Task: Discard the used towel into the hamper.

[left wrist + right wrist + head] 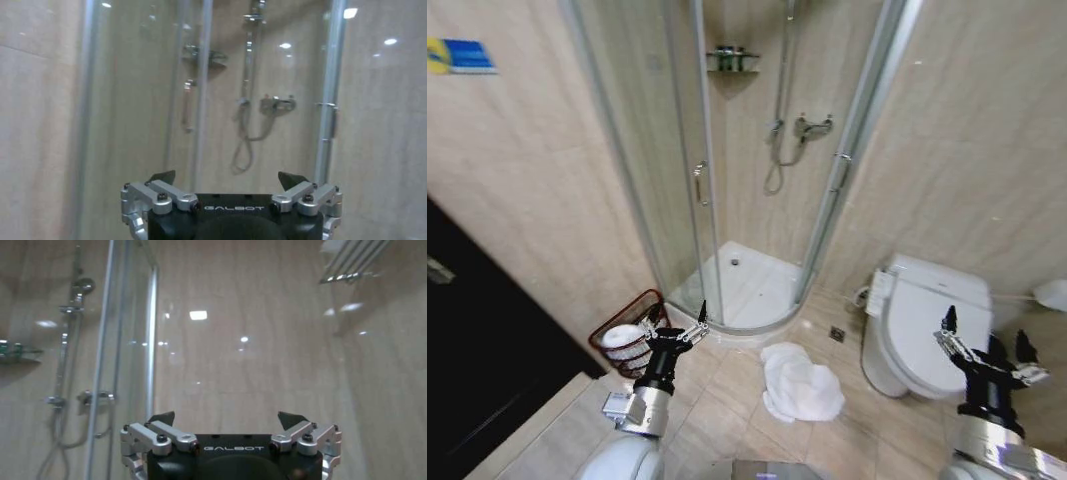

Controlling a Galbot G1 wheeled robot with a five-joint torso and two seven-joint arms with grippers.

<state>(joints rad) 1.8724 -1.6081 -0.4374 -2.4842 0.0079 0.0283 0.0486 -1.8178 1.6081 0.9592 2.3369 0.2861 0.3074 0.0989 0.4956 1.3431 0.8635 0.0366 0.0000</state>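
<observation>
The used towel (799,386) is a crumpled white heap on the tiled floor between the shower tray and the toilet. The hamper (649,305), a small dark reddish-brown open-weave basket, stands against the left wall with something white inside it. My left gripper (681,322) is raised just right of the hamper and left of the towel, open and empty; the left wrist view shows this gripper (229,177) pointing at the shower. My right gripper (987,335) is held up in front of the toilet, right of the towel, open and empty, and faces the wall (227,417).
A curved glass shower enclosure (707,170) fills the corner behind the towel. A white toilet (922,325) stands at the right. A dark opening (477,340) lies along the left. A floor drain (837,334) sits near the toilet.
</observation>
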